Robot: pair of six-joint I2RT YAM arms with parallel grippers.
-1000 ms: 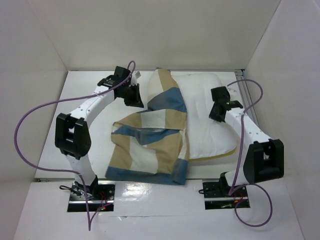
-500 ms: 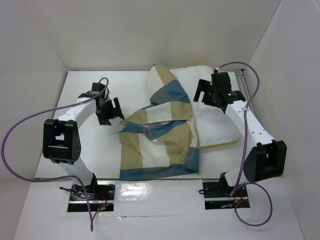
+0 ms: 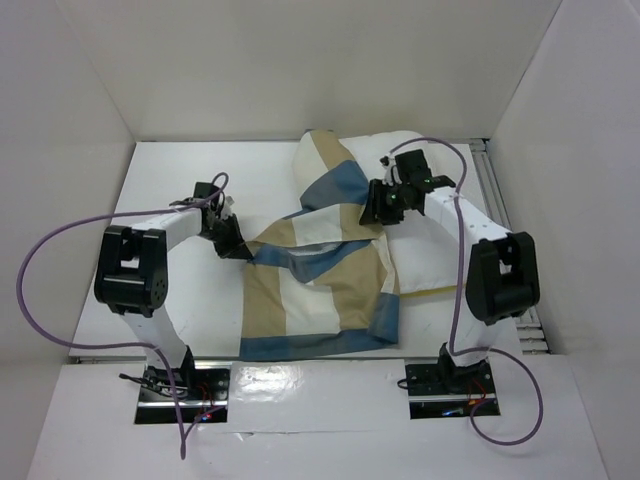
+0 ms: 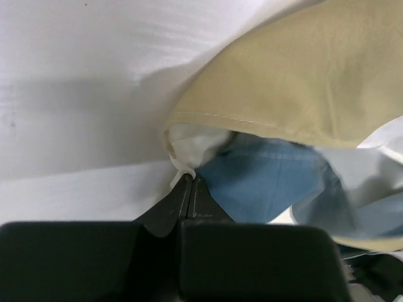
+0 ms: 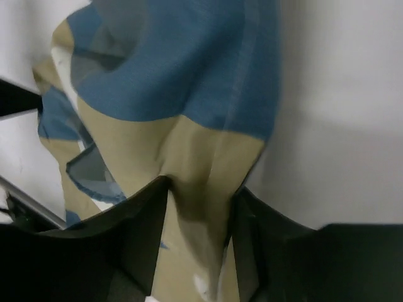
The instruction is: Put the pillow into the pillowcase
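The pillow (image 3: 432,240) lies on the far right part of the white bench (image 3: 170,170), with its yellow band along the near edge. The pillowcase (image 3: 320,290) is spread in the middle of the bench, crumpled, and its right side lies over the left side of the pillow. One tan and blue part of it rises in a fold toward the back wall. From above I cannot tell whether any of the pillow is already inside the cloth.

The left fingers (image 3: 238,247) are low at the left edge of the pillowcase. In the left wrist view they are pressed together and pinch a small piece of the cream hem, just under a tan fold with blue cloth beside it.

The right fingers (image 3: 376,210) are at the upper right of the pillowcase, over the pillow. In the right wrist view a tan fold runs down between them, and they are closing on it from both sides, with the blue block above.
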